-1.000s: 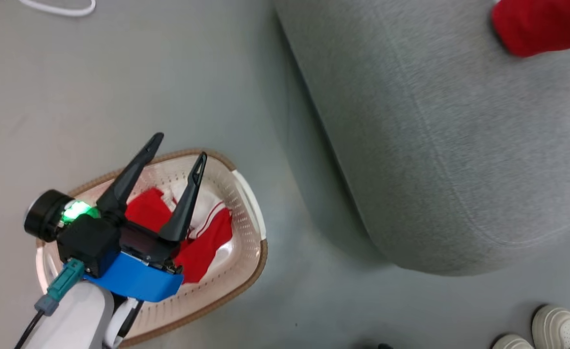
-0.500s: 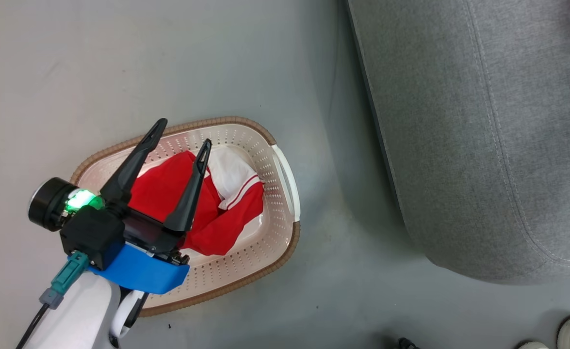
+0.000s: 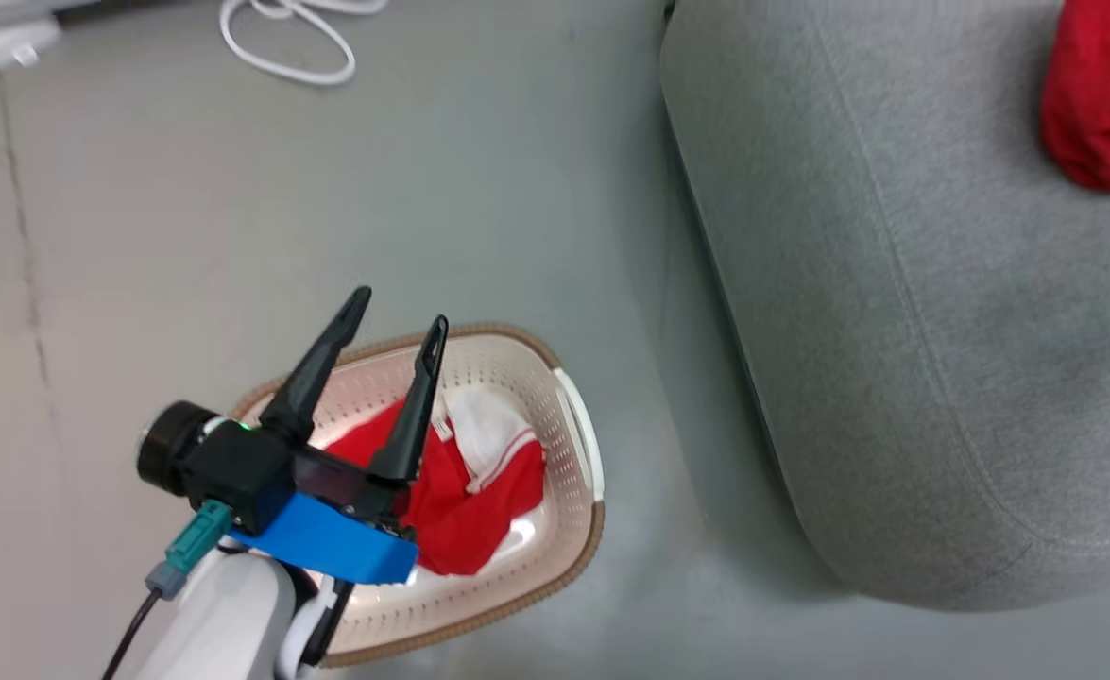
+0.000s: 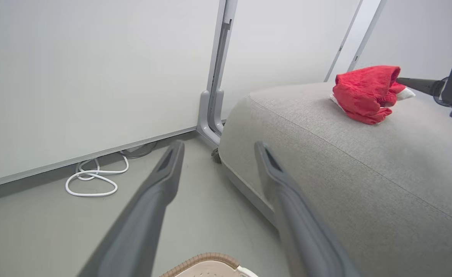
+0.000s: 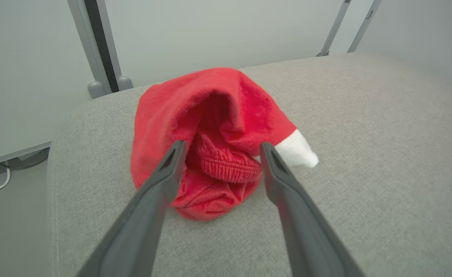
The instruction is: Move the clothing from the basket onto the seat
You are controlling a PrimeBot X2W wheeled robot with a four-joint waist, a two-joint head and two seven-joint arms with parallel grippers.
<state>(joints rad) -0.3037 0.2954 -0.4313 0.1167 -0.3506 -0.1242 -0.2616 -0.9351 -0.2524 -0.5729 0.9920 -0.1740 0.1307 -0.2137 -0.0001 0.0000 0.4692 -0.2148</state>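
Left hand (image 3: 401, 308) spread over basket (image 3: 577, 444), white cable (image 3: 337, 82) loose on floor (image 3: 186, 236)

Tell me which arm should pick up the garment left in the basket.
Left. The left gripper hangs open above the basket holding the red-and-white garment; the right gripper is away over the seat, at the red garment there.

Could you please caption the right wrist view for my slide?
Open right tool faces a crumpled red garment lying on the grey seat.
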